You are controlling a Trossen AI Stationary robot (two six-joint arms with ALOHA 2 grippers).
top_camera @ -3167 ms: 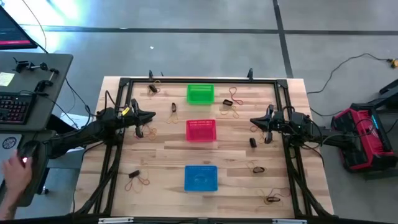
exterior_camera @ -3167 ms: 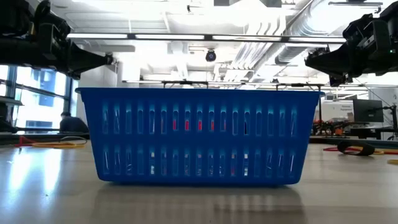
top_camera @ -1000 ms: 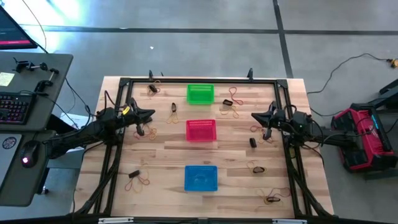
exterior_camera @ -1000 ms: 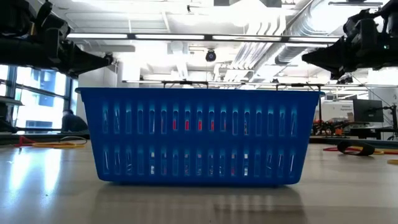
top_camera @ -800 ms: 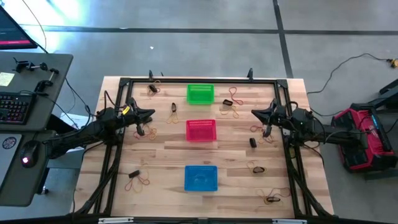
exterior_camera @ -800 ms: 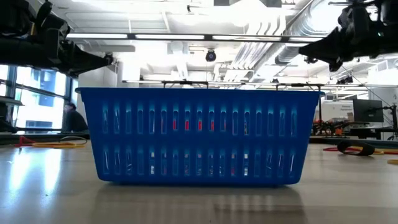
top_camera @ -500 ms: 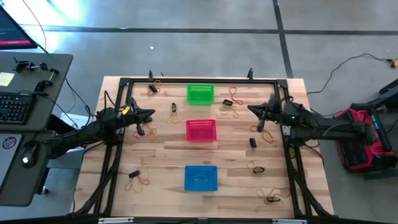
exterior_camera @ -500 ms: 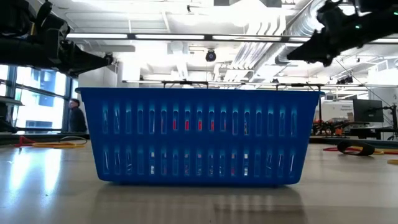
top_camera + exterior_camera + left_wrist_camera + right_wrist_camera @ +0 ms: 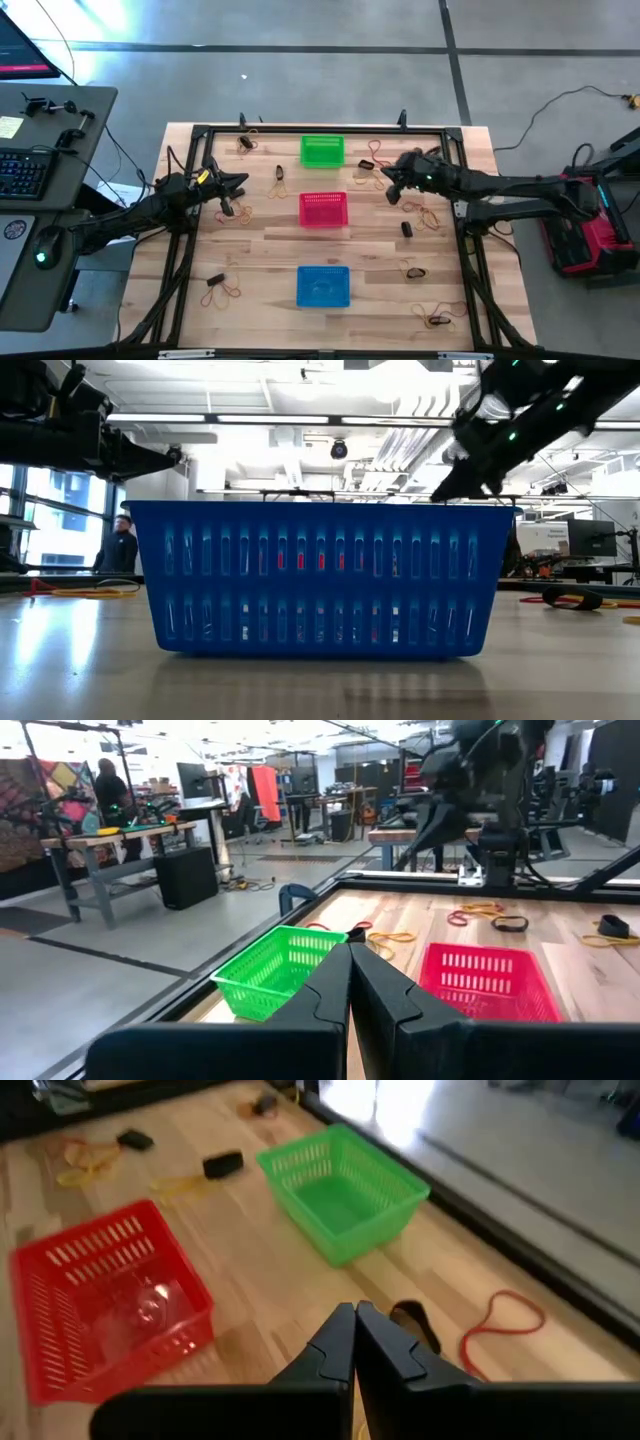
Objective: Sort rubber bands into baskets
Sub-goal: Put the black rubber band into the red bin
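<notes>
Three baskets stand in a row down the table's middle: green (image 9: 322, 151) farthest, red (image 9: 323, 210), blue (image 9: 323, 286) nearest. Rubber bands lie scattered flat on the wood, among them a black one (image 9: 410, 1318) and a red one (image 9: 500, 1325) just ahead of my right gripper. My right gripper (image 9: 385, 172) is shut and holds nothing. It hangs slanting down above the table, right of the gap between the green and red baskets. My left gripper (image 9: 243, 184) is shut too and holds nothing. It points level above the table's left side, facing the green basket (image 9: 275, 965) and red basket (image 9: 490, 982).
A black frame (image 9: 200, 130) runs around the table's edges. More bands lie near the left edge (image 9: 222, 288), the far left corner (image 9: 245, 142) and the near right corner (image 9: 435, 320). A desk with a keyboard (image 9: 25, 170) stands left of the table. A person (image 9: 122, 545) stands far behind it.
My right gripper has swung out from the table's right side toward the left and far edges, to the bands beside the green basket. It has tipped from level to slanting down and has stayed shut. No band or basket has moved.
</notes>
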